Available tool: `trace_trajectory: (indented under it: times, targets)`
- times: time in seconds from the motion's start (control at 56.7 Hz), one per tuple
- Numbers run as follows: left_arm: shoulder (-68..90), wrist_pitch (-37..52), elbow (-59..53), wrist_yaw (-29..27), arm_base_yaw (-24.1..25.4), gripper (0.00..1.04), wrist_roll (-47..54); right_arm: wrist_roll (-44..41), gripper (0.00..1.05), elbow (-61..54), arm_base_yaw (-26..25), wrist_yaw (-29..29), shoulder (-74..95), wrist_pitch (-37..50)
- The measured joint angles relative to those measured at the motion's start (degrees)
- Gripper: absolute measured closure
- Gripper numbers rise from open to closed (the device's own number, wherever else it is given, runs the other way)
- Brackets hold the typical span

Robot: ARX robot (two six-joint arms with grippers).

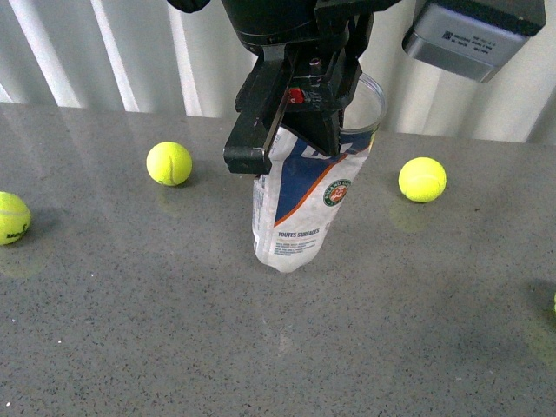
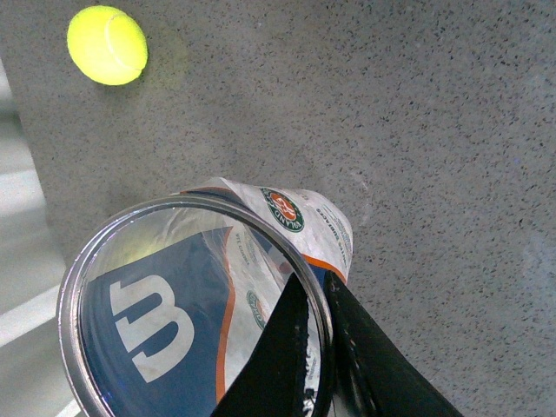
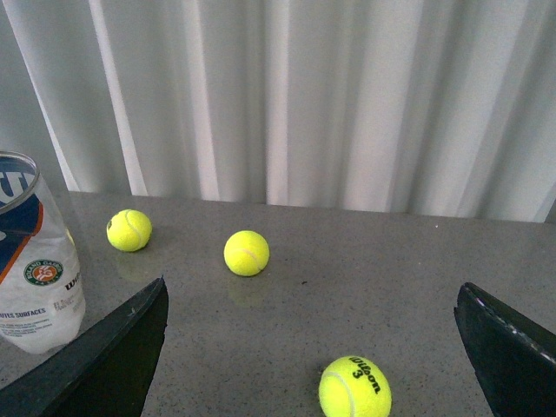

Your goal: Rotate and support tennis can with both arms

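The tennis can (image 1: 295, 208) stands nearly upright in the middle of the table, open mouth up and leaning a little, with its rounded bottom on the grey surface. My left gripper (image 1: 295, 130) comes down from above and is shut on the can's metal rim (image 2: 74, 278), one finger inside the tube and one outside. The left wrist view looks down into the can (image 2: 174, 304) past my left gripper (image 2: 314, 347). My right gripper (image 3: 308, 347) is open and wide above the table, with the can (image 3: 39, 261) off to one side of it, apart.
Yellow-green balls lie on the table: one left of the can (image 1: 168, 163), one right of it (image 1: 422, 179), one at the far left (image 1: 12, 217). Another ball (image 3: 354, 387) lies between my right fingers. A grey boxy arm part (image 1: 473, 30) hangs upper right. White curtains (image 3: 304, 95) run behind.
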Motion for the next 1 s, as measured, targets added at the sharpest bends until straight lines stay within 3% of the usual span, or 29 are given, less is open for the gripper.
trace_trajectory:
  times: [0.317, 0.864, 1.005]
  targets:
    - [3.9, -0.6, 2.5, 5.1, 1.7, 1.0, -7.9, 0.0, 0.07, 0.0, 0.0, 0.0, 0.0, 0.0]
    - [6.6, 4.1, 2.3, 4.2, 2.0, 1.0, -11.8, 0.0, 0.07, 0.0, 0.0, 0.0, 0.0, 0.0]
    - [6.6, 4.9, 1.8, 3.8, 2.0, 0.68, -12.4, 0.0, 0.07, 0.0, 0.0, 0.0, 0.0, 0.0]
